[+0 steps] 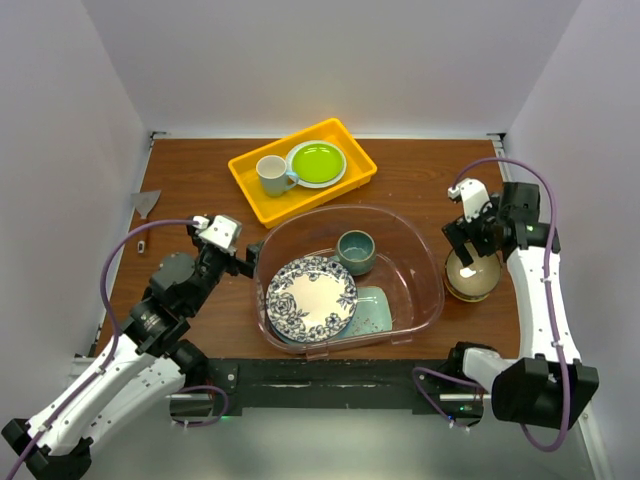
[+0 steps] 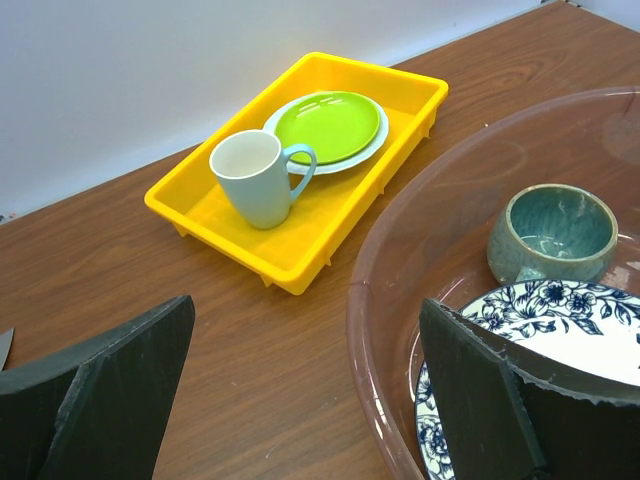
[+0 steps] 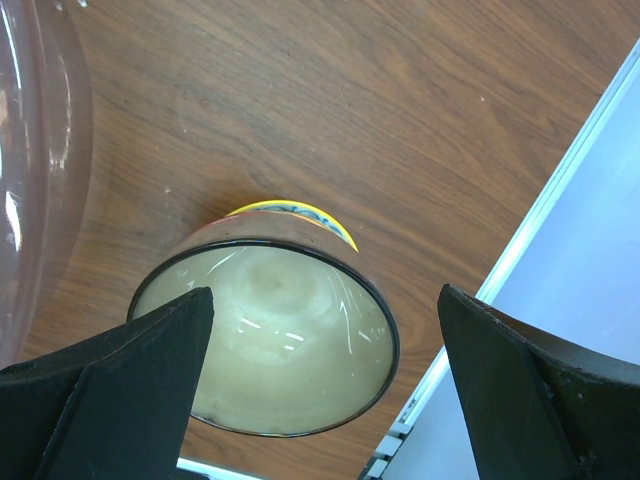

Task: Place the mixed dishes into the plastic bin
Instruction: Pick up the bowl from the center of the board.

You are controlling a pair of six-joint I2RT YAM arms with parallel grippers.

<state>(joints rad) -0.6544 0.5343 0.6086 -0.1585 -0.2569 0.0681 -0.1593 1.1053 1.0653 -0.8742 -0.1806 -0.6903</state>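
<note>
The plastic bin (image 1: 432,262) sits mid-table and holds a blue-floral plate (image 1: 312,297), a dark teal bowl (image 1: 356,250) and a mint-green tray (image 1: 378,310) partly under the plate. To the right of the bin, a tan bowl (image 1: 472,276) rests on the table, stacked in another bowl whose yellow patterned rim (image 3: 290,212) peeks out. My right gripper (image 3: 325,300) hangs open just above the tan bowl (image 3: 270,340), nothing held. My left gripper (image 2: 305,330) is open and empty at the bin's left rim (image 2: 372,300).
A yellow tray (image 1: 250,190) at the back holds a white mug (image 1: 272,175) and a lime-green plate (image 1: 316,162). The table's right edge rail (image 3: 560,200) runs close beside the tan bowl. A grey-bladed spatula lies at the far left. White walls enclose the table.
</note>
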